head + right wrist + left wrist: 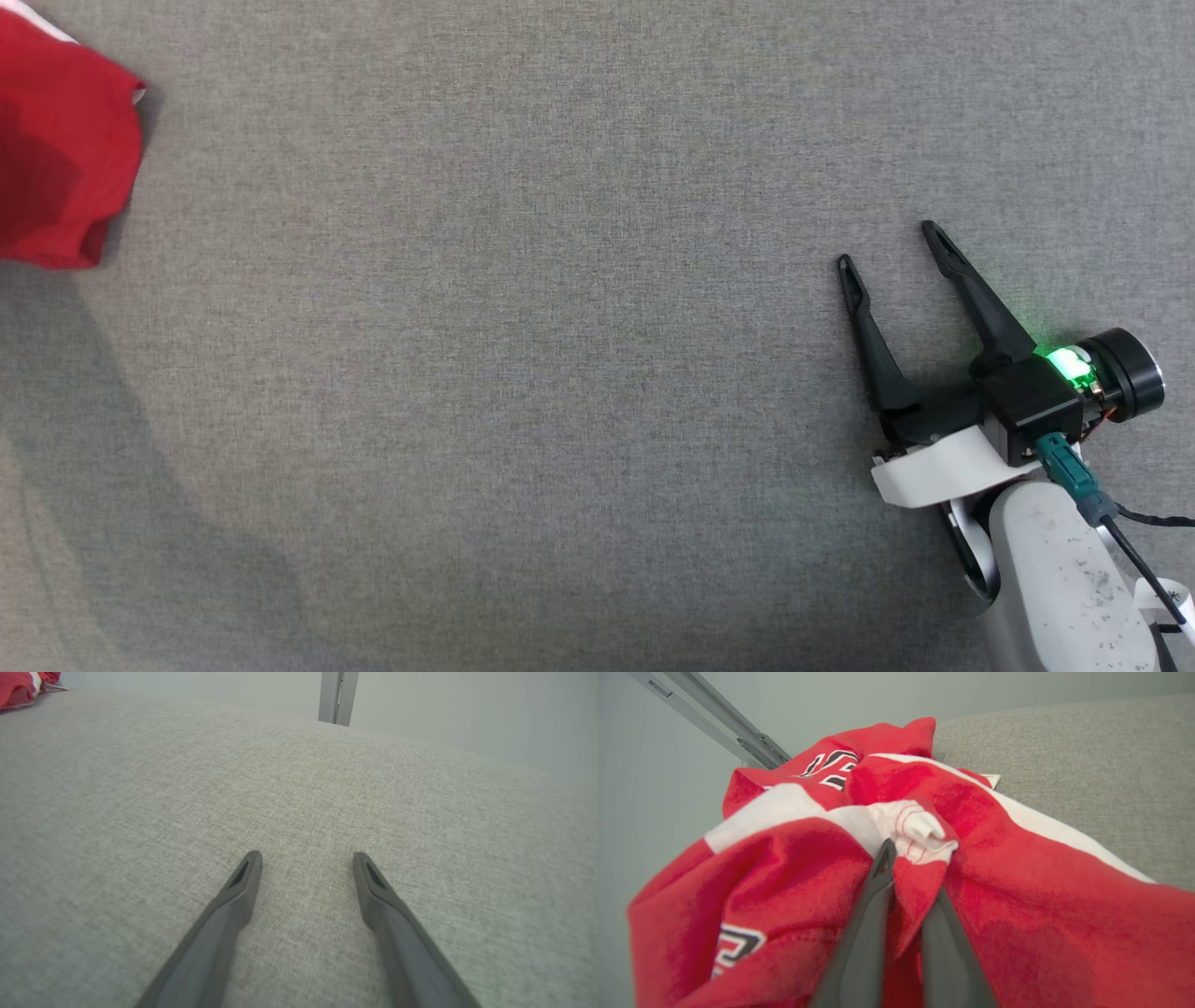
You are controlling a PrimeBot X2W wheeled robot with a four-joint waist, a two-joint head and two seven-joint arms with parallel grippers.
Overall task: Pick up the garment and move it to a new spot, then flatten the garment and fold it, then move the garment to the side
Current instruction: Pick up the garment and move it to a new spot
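Now the left gripper (pixel 909 873) pinches a fold of the garment (pixel 1017 882) in its jaws, probably for lifting. Well apart from the garment, the right gripper (pixel 887 245) has open jaws.

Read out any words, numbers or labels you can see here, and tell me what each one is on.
garment, upper fold: black letters outlined in white, crumpled, unreadable.
garment, lower left: part of one black character, cannot tell which.
white tag: too small to read.
white cable label: small dark mark, unreadable.
No text can be quoted in full.
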